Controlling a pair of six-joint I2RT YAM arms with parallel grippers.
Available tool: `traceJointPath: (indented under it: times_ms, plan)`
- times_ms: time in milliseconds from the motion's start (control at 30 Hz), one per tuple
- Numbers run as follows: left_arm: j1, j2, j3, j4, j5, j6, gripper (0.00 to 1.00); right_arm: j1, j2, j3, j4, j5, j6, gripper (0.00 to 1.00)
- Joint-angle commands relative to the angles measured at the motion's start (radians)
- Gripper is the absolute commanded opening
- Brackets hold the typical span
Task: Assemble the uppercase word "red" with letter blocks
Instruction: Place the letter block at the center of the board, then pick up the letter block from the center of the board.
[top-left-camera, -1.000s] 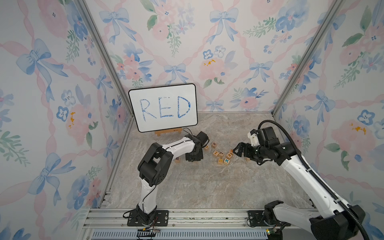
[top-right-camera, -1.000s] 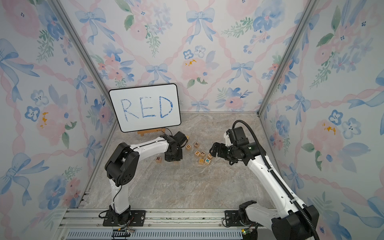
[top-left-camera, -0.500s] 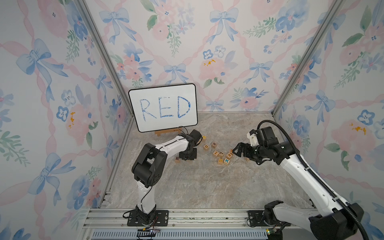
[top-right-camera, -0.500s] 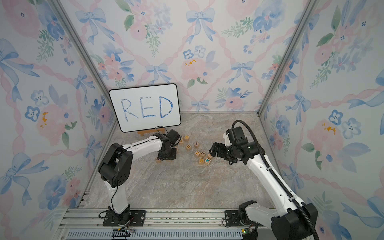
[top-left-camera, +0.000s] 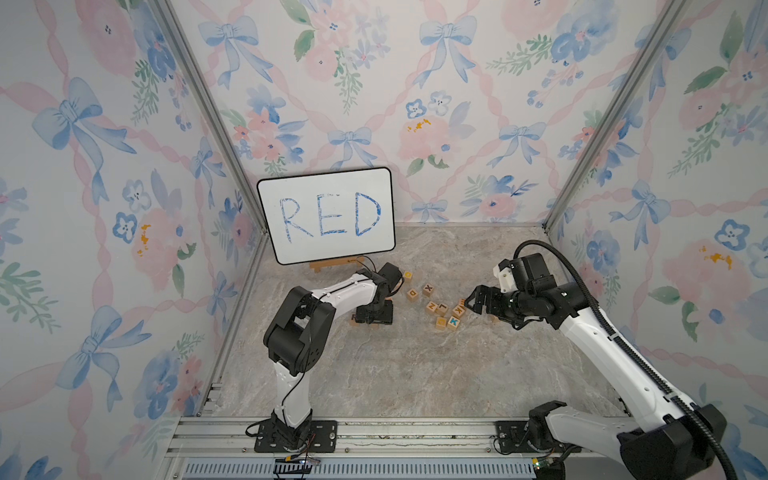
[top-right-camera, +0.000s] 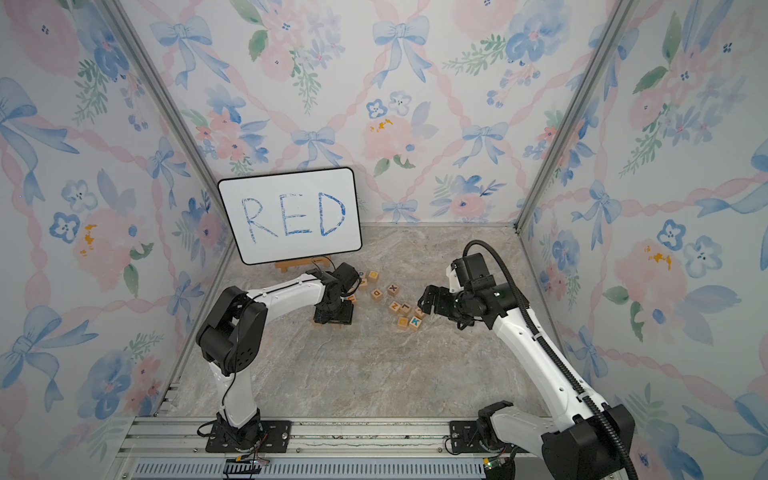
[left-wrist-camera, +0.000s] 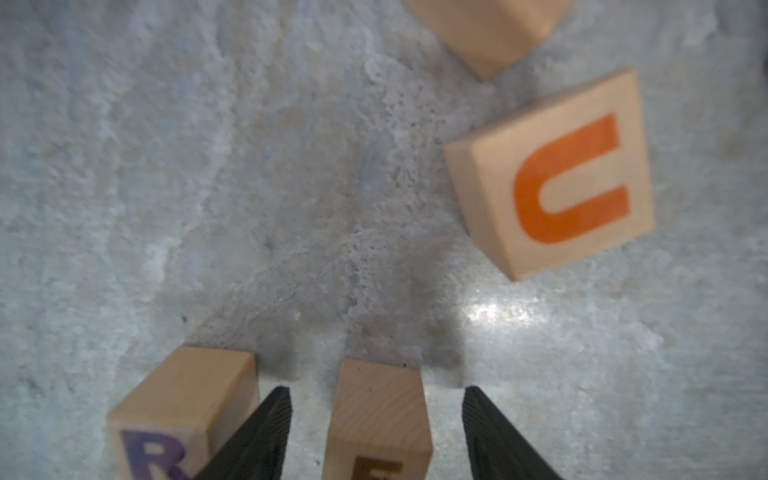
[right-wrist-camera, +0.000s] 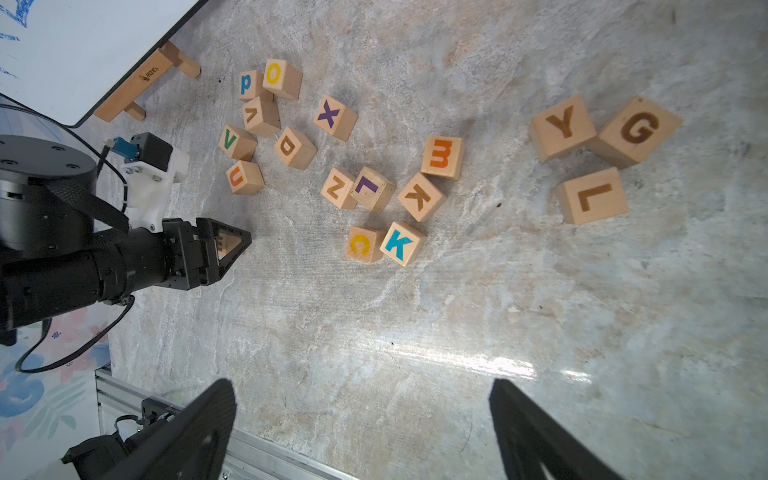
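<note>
In the left wrist view the letter blocks R (left-wrist-camera: 178, 399) and E (left-wrist-camera: 378, 411) stand side by side on the stone floor with a small gap between them. My left gripper (left-wrist-camera: 376, 390) straddles the E block, open, with a gap at each finger. One finger sits in the gap beside R. Both top views show this gripper (top-left-camera: 372, 318) (top-right-camera: 332, 318) pointing down at the floor's left. The D block (right-wrist-camera: 294, 147) (top-left-camera: 412, 294) lies loose to its right. My right gripper (right-wrist-camera: 361, 384) (top-left-camera: 473, 303) hovers open and empty by the loose blocks.
A white board (top-left-camera: 326, 216) with RED written in blue stands on a wooden easel at the back left. A U block (left-wrist-camera: 557, 178) lies near the left gripper. Several other blocks lie scattered mid-floor (right-wrist-camera: 399, 243), and Y, G and L blocks (right-wrist-camera: 590, 199) lie apart. Patterned walls enclose three sides.
My left gripper moved left with the E block, brought it down beside R, and opened off it. The right arm has stayed put.
</note>
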Motion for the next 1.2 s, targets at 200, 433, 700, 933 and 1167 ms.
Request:
traceJointPath:
  times_ms: [200, 433, 700, 933, 1167]
  plan:
    - [0.008, -0.052, 0.088, -0.022, 0.008, -0.006, 0.95, 0.024, -0.001, 0.002, 0.009, 0.002, 0.003, 0.97]
    - [0.012, -0.100, 0.145, -0.021, 0.004, -0.026, 0.98, 0.079, 0.063, 0.054, -0.001, 0.057, -0.008, 0.97]
    - [0.021, -0.247, 0.155, -0.011, -0.034, -0.036, 0.98, 0.140, 0.297, 0.239, -0.056, 0.157, -0.022, 0.97]
    - [0.029, -0.391, 0.112, 0.007, -0.061, -0.036, 0.98, 0.182, 0.546, 0.429, -0.057, 0.157, -0.060, 0.98]
    - [0.034, -0.531, 0.031, 0.010, -0.083, -0.065, 0.98, 0.232, 0.764, 0.631, -0.079, 0.160, -0.112, 0.97]
